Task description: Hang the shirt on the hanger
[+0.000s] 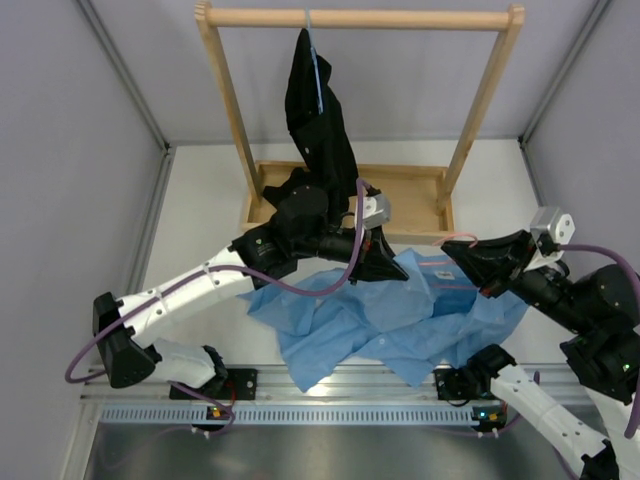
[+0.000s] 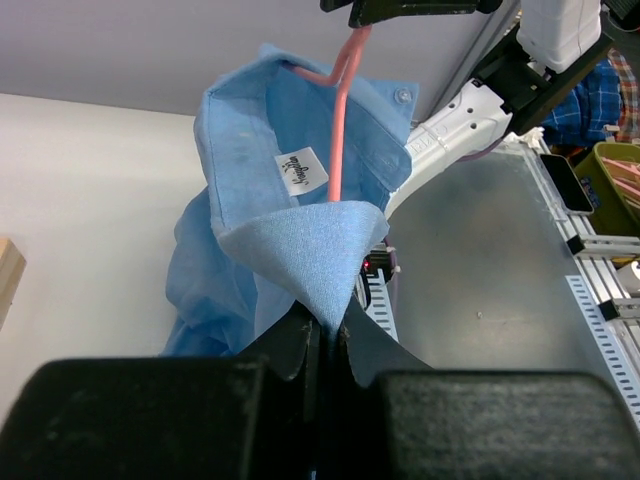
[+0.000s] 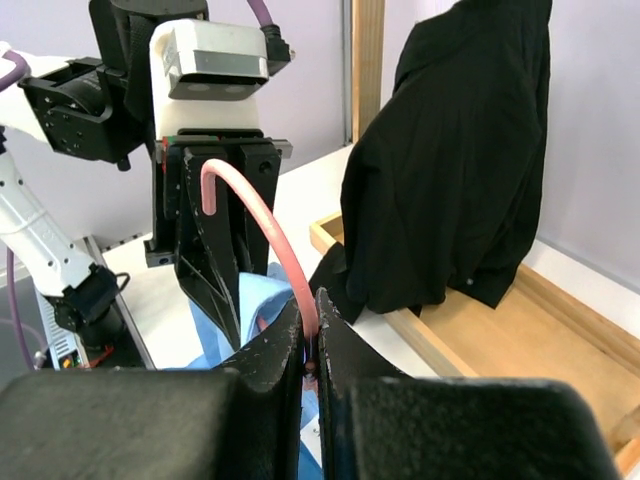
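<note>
The light blue shirt [image 1: 385, 318] lies crumpled on the table between the arms. My left gripper [image 1: 398, 270] is shut on a point of its collar [image 2: 310, 250] and lifts the collar open; the neck label shows inside. The pink hanger [image 2: 338, 130] runs down into the open collar. My right gripper [image 1: 452, 256] is shut on the hanger's hook [image 3: 265, 225], facing the left gripper. Two short pink stretches and the hook show over the shirt in the top view; the rest of the hanger is hidden in the fabric.
A wooden rack [image 1: 360, 18] stands at the back with a tray base [image 1: 420, 195]. A black garment [image 1: 320, 120] hangs from its rail on a thin blue hanger [image 1: 316, 70] and drapes onto the base. A metal rail [image 1: 330, 410] runs along the near edge.
</note>
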